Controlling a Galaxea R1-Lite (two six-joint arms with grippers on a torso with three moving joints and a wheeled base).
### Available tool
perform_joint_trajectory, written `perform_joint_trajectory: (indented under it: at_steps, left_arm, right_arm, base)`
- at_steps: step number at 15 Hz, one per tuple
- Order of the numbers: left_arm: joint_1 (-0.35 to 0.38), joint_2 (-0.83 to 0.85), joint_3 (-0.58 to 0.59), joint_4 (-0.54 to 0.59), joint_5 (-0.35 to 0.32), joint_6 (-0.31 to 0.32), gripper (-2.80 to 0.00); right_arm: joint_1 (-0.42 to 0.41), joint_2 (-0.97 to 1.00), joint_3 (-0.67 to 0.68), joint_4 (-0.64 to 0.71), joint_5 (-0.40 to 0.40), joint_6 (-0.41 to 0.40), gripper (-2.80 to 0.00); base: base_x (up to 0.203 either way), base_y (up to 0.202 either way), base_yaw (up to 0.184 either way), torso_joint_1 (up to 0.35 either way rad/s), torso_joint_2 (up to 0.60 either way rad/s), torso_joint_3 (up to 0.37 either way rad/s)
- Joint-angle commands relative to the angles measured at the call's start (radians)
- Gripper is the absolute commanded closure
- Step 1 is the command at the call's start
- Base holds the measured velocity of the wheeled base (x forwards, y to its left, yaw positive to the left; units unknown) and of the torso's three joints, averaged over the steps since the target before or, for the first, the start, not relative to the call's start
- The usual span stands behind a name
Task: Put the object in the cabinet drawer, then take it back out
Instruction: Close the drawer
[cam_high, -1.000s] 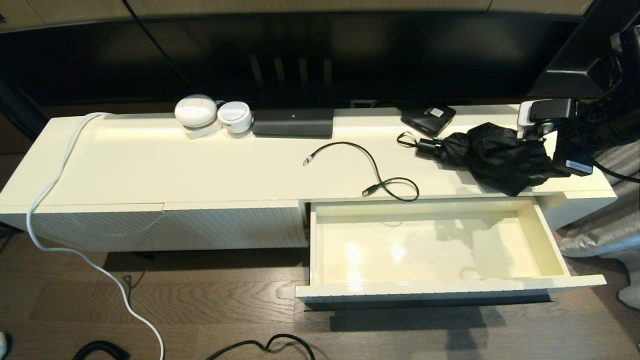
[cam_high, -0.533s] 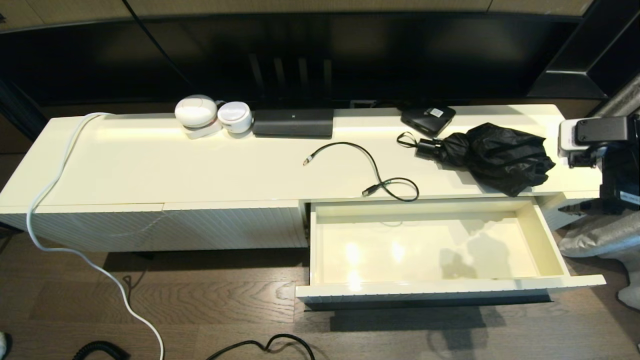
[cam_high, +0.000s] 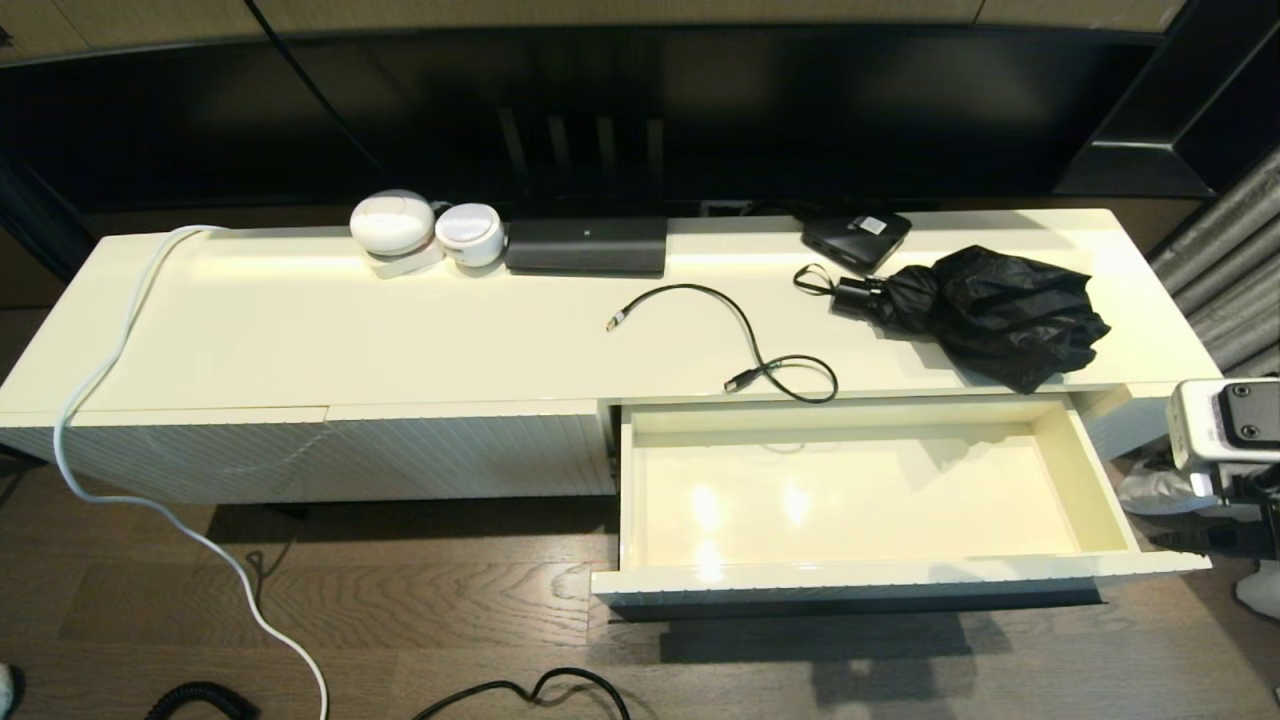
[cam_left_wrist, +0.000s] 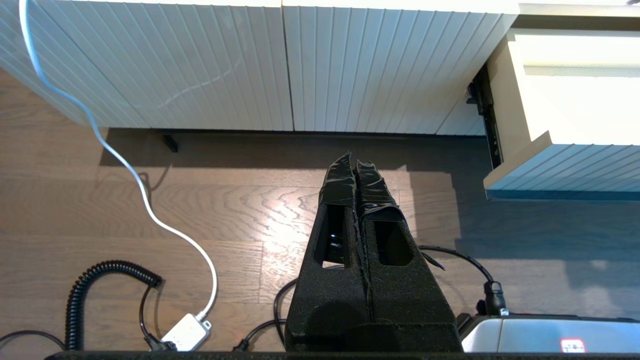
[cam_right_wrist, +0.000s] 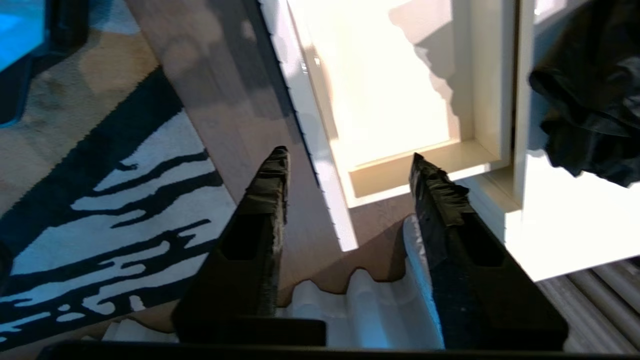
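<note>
1. I see the long cream cabinet (cam_high: 400, 330) spanning most of my head view, its ribbed front panels (cam_left_wrist: 200, 65) shut on the left half.
2. The cabinet drawer (cam_high: 1090, 480) is pulled out on the right half, and I can see its smooth cream floor with nothing lying on it. In the left wrist view its ribbed front (cam_left_wrist: 565, 165) juts out over the wooden floor (cam_left_wrist: 225, 200).
3. A crumpled black umbrella (cam_high: 990, 310) lies on the cabinet top at the right, just behind the open drawer; a dark fold of it shows in the right wrist view (cam_right_wrist: 585, 100).
4. A white cable (cam_high: 100, 380) trails off the cabinet's left end down to the floor.
5. A flat black box (cam_high: 585, 245) sits at the back edge, with two white rounded devices (cam_high: 420, 228) just to its left and a smaller black box (cam_high: 855, 238) farther right.
6. A thin black cord (cam_high: 750, 345) loops across the top, near the drawer's back edge.
7. My right gripper (cam_right_wrist: 347, 167) hangs off the drawer's right front corner, above the floor and a patterned rug (cam_right_wrist: 125, 190); its fingers are spread wide and hold nothing.
8. My left gripper (cam_left_wrist: 356, 167) is parked low over the floor in front of the shut panels, fingers pressed together and empty.
</note>
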Motion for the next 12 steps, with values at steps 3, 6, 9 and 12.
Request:
perform_joint_trajectory:
  at_steps: [3, 6, 9, 12]
  left_arm:
    - [0.001, 0.001, 0.000, -0.001, -0.002, -0.001, 0.00]
    - [0.001, 0.001, 0.000, -0.001, -0.002, -0.001, 0.00]
    - [0.000, 0.001, 0.000, -0.001, -0.001, -0.001, 0.00]
    - [0.001, 0.001, 0.000, -0.001, -0.001, -0.001, 0.00]
  right_arm:
    - [0.086, -0.050, 0.107, 0.003, 0.038, 0.044, 0.00]
    - [0.197, -0.021, 0.176, -0.005, 0.066, 0.170, 0.00]
    - [0.247, 0.026, 0.273, -0.105, 0.072, 0.221, 0.00]
    - [0.253, 0.072, 0.336, -0.141, 0.075, 0.218, 0.00]
  base:
    - [0.000, 0.000, 0.000, 0.000, 0.00, 0.000]
    - [0.000, 0.000, 0.000, 0.000, 0.00, 0.000]
    - [0.000, 0.000, 0.000, 0.000, 0.00, 0.000]
    - [0.000, 0.000, 0.000, 0.000, 0.00, 0.000]
